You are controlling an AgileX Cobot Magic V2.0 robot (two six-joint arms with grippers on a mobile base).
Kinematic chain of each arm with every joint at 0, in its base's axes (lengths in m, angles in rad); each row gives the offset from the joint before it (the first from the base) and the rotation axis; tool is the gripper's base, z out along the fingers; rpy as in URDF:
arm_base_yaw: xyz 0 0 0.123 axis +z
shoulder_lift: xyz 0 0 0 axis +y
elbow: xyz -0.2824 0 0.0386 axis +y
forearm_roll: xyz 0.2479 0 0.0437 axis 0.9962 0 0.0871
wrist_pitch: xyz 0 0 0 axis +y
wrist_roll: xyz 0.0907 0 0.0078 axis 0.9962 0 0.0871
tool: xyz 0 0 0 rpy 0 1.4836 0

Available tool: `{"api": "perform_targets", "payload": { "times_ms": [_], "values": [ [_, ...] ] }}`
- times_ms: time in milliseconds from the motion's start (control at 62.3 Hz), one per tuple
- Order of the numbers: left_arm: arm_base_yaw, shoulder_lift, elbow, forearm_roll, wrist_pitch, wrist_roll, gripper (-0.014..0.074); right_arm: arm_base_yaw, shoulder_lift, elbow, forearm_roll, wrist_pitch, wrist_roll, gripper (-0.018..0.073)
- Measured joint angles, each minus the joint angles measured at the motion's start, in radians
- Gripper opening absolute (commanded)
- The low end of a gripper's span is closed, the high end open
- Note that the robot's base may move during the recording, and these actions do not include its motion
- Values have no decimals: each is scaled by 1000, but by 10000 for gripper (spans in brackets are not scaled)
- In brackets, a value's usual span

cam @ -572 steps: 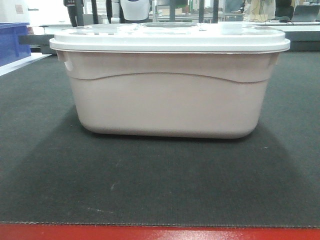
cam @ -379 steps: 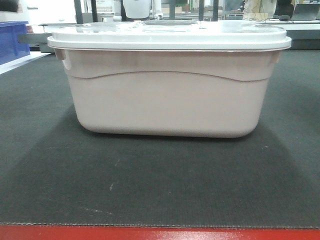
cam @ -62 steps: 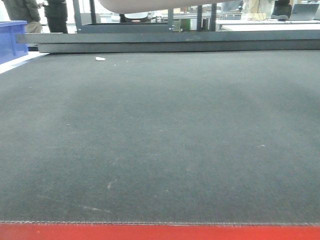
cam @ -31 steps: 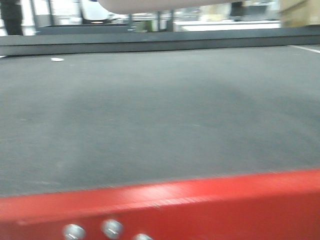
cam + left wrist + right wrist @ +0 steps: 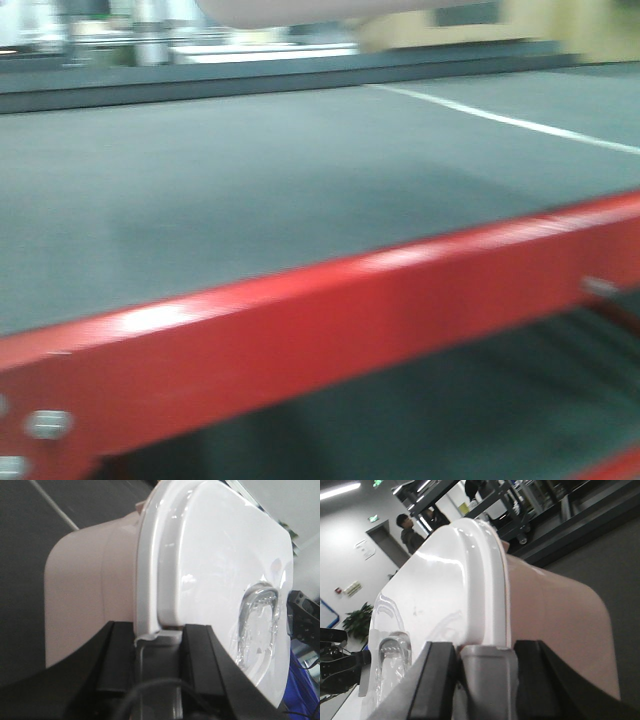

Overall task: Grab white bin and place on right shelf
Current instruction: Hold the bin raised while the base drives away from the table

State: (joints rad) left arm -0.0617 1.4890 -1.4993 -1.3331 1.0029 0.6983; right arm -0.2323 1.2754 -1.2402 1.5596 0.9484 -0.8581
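The white bin is held up between my two grippers, off the dark mat. Its flat white lid with a clear handle faces the left wrist view. In the right wrist view the bin and its lid fill most of the frame. My left gripper is shut on the bin's rim at one end. My right gripper is shut on the rim at the other end. In the front view only the bin's pale underside shows at the top edge. The stainless right shelf is out of view.
A dark grey mat lies on a rack level with a red front beam that slants across the blurred front view. A white line crosses the mat. A person and dark racks stand behind.
The bin was lifted off the mat and stays at the top edge. The front view has swung sideways: the red beam has risen and tilted, and a lower level now shows.
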Motion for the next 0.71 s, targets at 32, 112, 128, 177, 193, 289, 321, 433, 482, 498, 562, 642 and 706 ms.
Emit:
{"api": "perform_targets", "payload": {
  "times_ms": [32, 112, 128, 177, 193, 289, 321, 433, 482, 498, 562, 642, 706],
  "values": [
    [0, 0, 0, 0, 0, 0, -126, 0, 0, 0, 0, 0, 0, 60],
    [0, 0, 0, 0, 0, 0, -126, 0, 0, 0, 0, 0, 0, 60],
    [0, 0, 0, 0, 0, 0, -126, 0, 0, 0, 0, 0, 0, 60],
    [0, 0, 0, 0, 0, 0, -126, 0, 0, 0, 0, 0, 0, 60],
    [0, 0, 0, 0, 0, 0, -126, 0, 0, 0, 0, 0, 0, 60],
    [0, 0, 0, 0, 0, 0, -126, 0, 0, 0, 0, 0, 0, 60],
    [0, 0, 0, 0, 0, 0, -126, 0, 0, 0, 0, 0, 0, 60],
    [0, 0, 0, 2, 0, 0, -126, 0, 0, 0, 0, 0, 0, 60],
    [0, 0, 0, 2, 0, -1, -126, 0, 0, 0, 0, 0, 0, 60],
    [0, 0, 0, 2, 0, -1, -126, 0, 0, 0, 0, 0, 0, 60],
    [0, 0, 0, 2, 0, -1, -126, 0, 0, 0, 0, 0, 0, 60],
    [0, 0, 0, 2, 0, -1, -126, 0, 0, 0, 0, 0, 0, 60],
    [0, 0, 0, 2, 0, -1, -126, 0, 0, 0, 0, 0, 0, 60]
  ]
}}
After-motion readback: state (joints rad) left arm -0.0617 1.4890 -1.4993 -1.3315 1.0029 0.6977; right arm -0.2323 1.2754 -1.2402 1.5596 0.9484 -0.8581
